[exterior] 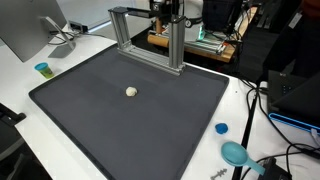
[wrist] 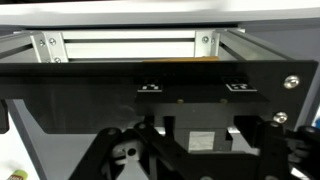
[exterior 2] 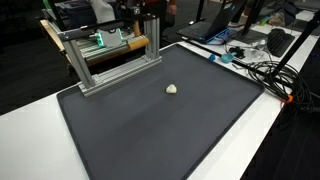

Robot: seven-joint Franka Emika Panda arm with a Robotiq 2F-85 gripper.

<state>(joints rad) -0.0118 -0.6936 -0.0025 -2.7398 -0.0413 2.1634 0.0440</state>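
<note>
My gripper (exterior: pixel 166 12) hangs high at the back, just above and behind the aluminium frame (exterior: pixel 150 45) (exterior 2: pixel 150 14); it also shows in an exterior view. In the wrist view the gripper (wrist: pixel 197 142) shows spread linkages with a pale square seen between them, and it faces a dark panel (wrist: pixel 190 85) and the frame's rails (wrist: pixel 125 45). A small white lump (exterior: pixel 131 91) lies alone on the dark mat (exterior: pixel 110 125), well away from the gripper; it also shows in an exterior view (exterior 2: pixel 172 89).
A small blue cup (exterior: pixel 42 69) and a monitor (exterior: pixel 25 30) stand beside the mat. A blue cap (exterior: pixel 221 128) and a teal round object (exterior: pixel 236 153) lie on the white table. Cables (exterior 2: pixel 262 70) run along one side.
</note>
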